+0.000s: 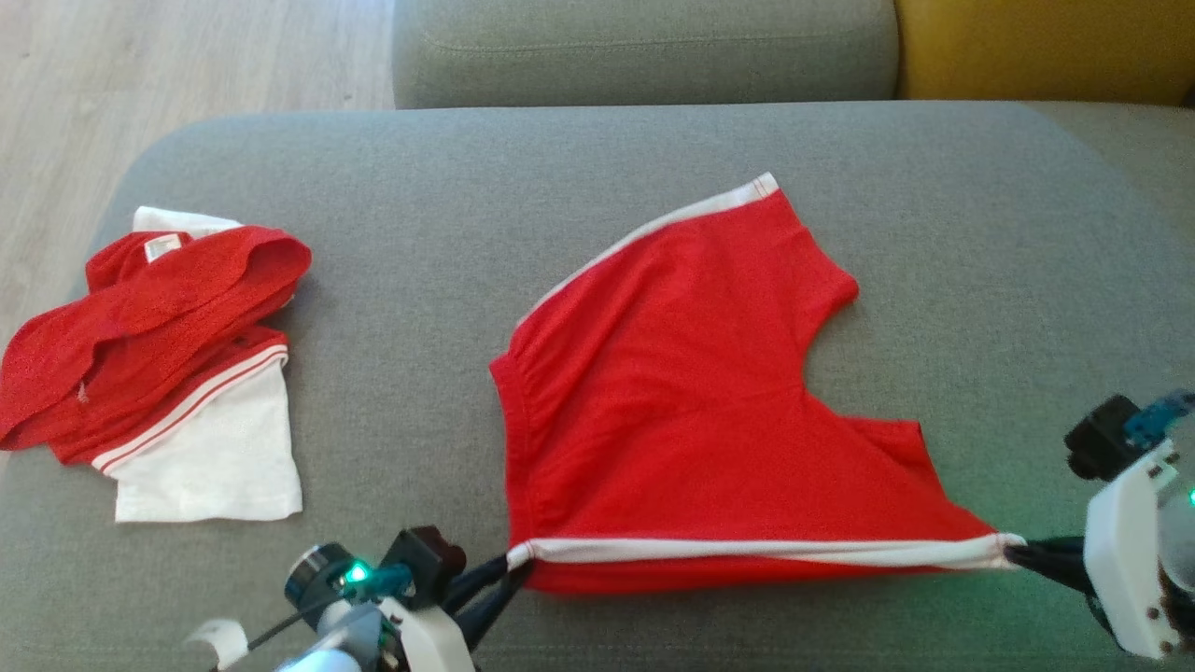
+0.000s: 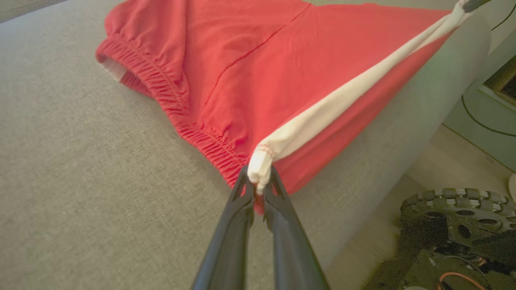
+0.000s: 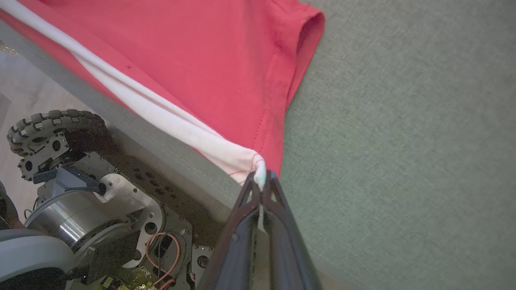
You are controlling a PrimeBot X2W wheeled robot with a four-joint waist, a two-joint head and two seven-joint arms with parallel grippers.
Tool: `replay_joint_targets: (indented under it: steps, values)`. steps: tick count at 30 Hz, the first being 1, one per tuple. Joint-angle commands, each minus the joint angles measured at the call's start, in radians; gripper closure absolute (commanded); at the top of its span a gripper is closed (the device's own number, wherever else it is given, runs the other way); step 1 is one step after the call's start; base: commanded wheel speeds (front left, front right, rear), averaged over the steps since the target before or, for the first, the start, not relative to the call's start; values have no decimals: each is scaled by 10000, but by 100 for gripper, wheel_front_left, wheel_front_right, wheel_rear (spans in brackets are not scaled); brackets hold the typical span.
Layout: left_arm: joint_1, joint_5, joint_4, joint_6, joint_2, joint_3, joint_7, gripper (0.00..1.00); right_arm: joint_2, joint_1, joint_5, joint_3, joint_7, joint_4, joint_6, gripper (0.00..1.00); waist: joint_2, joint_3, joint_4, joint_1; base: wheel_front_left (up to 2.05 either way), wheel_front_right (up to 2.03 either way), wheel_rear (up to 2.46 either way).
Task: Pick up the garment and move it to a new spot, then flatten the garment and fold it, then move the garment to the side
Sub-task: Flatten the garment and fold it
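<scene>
So at this point the red shorts (image 1: 681,373) were lying mostly flat on the grey couch cushion (image 1: 420,187), a bit right of the middle, with their near side right along the cushion's front edge. Both arms had hold of them. The left gripper (image 1: 509,563) was clamped on the waistband end of the white stripe (image 1: 747,549) that runs down the near side. The right gripper (image 1: 1013,553) was pinched tight on the other end of that same stripe, at the leg hem. In both wrist cameras you could see a little nub of white fabric squeezed between the fingertips, so no doubt about the grip.

The bit that matters for the next move, I think: the stripe was pulled taut in a straight line from one gripper to the other, running left to right along the front edge. Most of the rest of the shorts lay beyond that line, away from the robot. The waistband (image 1: 512,448) was on the left arm's side, the leg openings on the right arm's.

My guess is this was the flattening stage, or the start of a fold. For a fold, both grippers would have to carry that near edge forward over the cloth together and evenly, or it'd skew. A pile of clothes (image 1: 159,355), red and white, sat well off to the left.
</scene>
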Motion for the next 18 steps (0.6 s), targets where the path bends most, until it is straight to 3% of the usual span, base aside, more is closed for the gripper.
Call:
replay_joint_targets:
  steps: [1,7,11,18]
  values:
    - [-213,-250,-600,11,446,477,187,100,-819,218,125,-260,168,-287,-9,100,-1,-59,55,1,0,0,0]
    - [-177,-534,-1916,338,681,779,537,100,-987,-12,117,-1212,12,-744,-9,100,-1,212,202,1,0,0,0]
    - [-817,-654,-2462,476,471,1084,606,100,-442,-752,80,-2341,-156,-467,-9,100,-1,681,442,1,0,0,0]
    - [-1658,-748,-2427,614,88,1442,449,100,390,-1799,-326,-3232,65,245,-9,100,-1,1434,772,1,0,0,0]
